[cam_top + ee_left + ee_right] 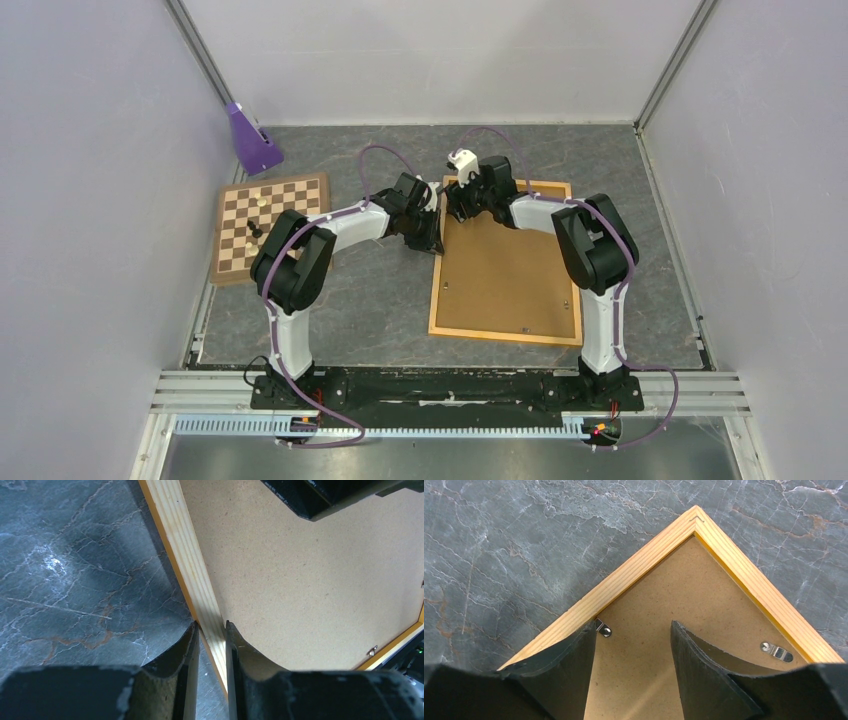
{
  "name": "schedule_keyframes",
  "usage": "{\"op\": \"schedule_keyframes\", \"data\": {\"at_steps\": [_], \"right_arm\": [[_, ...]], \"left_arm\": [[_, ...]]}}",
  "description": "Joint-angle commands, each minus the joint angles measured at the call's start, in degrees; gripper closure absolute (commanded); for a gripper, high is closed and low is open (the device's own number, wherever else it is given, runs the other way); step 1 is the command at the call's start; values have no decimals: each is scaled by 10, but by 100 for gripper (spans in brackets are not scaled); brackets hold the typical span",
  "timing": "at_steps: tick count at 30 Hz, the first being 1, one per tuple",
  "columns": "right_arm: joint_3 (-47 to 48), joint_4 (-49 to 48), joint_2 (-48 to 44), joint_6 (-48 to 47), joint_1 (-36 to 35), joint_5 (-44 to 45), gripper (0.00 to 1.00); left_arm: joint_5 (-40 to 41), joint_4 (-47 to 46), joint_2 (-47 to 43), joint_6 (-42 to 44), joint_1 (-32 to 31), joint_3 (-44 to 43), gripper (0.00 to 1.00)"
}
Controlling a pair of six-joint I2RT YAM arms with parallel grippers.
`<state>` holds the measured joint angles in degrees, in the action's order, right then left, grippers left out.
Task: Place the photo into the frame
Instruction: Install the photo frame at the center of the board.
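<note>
Chessboard (272, 225) left of frame (505, 275)

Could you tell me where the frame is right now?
In the top view, the frame lies back-up right of centre, with the chessboard to its left.
</note>
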<state>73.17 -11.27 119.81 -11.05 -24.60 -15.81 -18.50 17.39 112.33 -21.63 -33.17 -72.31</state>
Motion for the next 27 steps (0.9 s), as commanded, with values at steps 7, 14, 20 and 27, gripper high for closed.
{"op": "schedule_keyframes", "data": {"at_steps": [7,14,20,27], "right_arm": [[-31,53,-18,-75,-4,22,41],[-35,38,-6,-60,-20,23,41],[-38,21,-1,-23,-22,31,41],[-41,16,-5,11,-21,56,42]], "left_arm": [[0,26,-8,14,-1,11,98],[1,26,-10,14,-1,11,98],[1,26,-9,14,-1,13,98],[2,26,-11,14,-1,14,98]]}}
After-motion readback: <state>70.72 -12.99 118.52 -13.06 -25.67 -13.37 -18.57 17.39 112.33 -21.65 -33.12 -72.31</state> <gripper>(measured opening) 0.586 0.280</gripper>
